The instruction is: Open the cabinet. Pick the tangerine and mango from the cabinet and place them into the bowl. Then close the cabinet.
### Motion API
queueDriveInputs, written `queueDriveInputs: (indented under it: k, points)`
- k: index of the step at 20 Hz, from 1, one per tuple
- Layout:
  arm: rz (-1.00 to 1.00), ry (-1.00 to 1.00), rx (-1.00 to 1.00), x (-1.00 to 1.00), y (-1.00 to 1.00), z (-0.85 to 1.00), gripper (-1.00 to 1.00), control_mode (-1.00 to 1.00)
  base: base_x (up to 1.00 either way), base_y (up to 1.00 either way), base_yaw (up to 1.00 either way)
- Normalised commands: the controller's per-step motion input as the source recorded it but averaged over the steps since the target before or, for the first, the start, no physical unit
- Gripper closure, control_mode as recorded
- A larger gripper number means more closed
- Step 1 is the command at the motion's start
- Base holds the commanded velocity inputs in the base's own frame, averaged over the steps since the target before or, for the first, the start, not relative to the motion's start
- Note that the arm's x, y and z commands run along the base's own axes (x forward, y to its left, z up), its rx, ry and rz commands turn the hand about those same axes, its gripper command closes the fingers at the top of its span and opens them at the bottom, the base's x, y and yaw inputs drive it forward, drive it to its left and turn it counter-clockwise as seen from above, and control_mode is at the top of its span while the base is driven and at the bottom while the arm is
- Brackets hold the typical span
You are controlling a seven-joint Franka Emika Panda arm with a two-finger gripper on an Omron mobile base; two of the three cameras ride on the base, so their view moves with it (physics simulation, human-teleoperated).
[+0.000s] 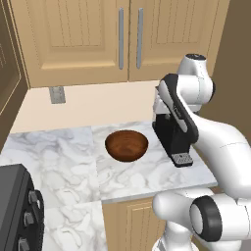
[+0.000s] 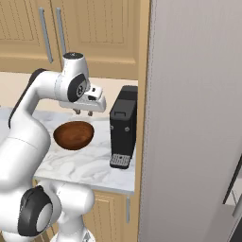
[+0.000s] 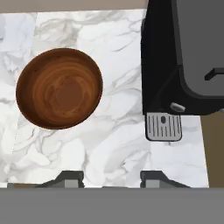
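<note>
One cabinet (image 1: 122,39) hangs on the wall above the tabletop: light tan wood, two panelled doors, both shut, meeting at a centre seam. Two long vertical silver handles (image 1: 121,38) stand side by side, one on each door, just beside that seam. One bowl (image 1: 127,145) rests on the tabletop (image 1: 63,157) below the cabinet; it is round, shallow, dark reddish-brown wood with ringed grain, and its inside is bare in the hand view (image 3: 59,88). The tabletop is white marble with grey veins.

One black coffee machine (image 1: 171,137) stands near the bowl, on its right in the left base view, apart from it; a small silver drip grille (image 3: 163,127) sits at its foot. One pincer (image 2: 83,112) hangs above the tabletop between bowl and machine, pointing down. Its two dark fingertips (image 3: 70,178) are spread well apart, with nothing between them.

One grey wall outlet (image 1: 57,94) is set in the beige wall under the cabinet. One dark appliance with knobs (image 1: 19,211) occupies the lower left corner of the left base view. A tall grey panel (image 2: 194,118) rises right of the machine in the right base view.
</note>
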Motion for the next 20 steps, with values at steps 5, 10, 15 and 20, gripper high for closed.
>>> queueDriveInputs:
  k: [5, 10, 15, 20]
  points:
    - [0.0, -0.02, 0.0, 0.0, 0.05, 0.0, -1.0, -1.0, 0.0, 0.0, 0.0]
    - [0.0, -0.16, 0.0, -0.01, 0.18, 0.0, -1.0, -1.0, 0.0, 0.0, 0.0]
    - [0.01, -0.29, 0.0, -0.11, 0.12, 0.11, -1.0, -1.0, 0.0, 0.0, 0.0]
    - [0.0, -0.35, 0.0, -0.22, 0.0, 0.25, -1.0, -1.0, 0.0, 0.0, 0.0]
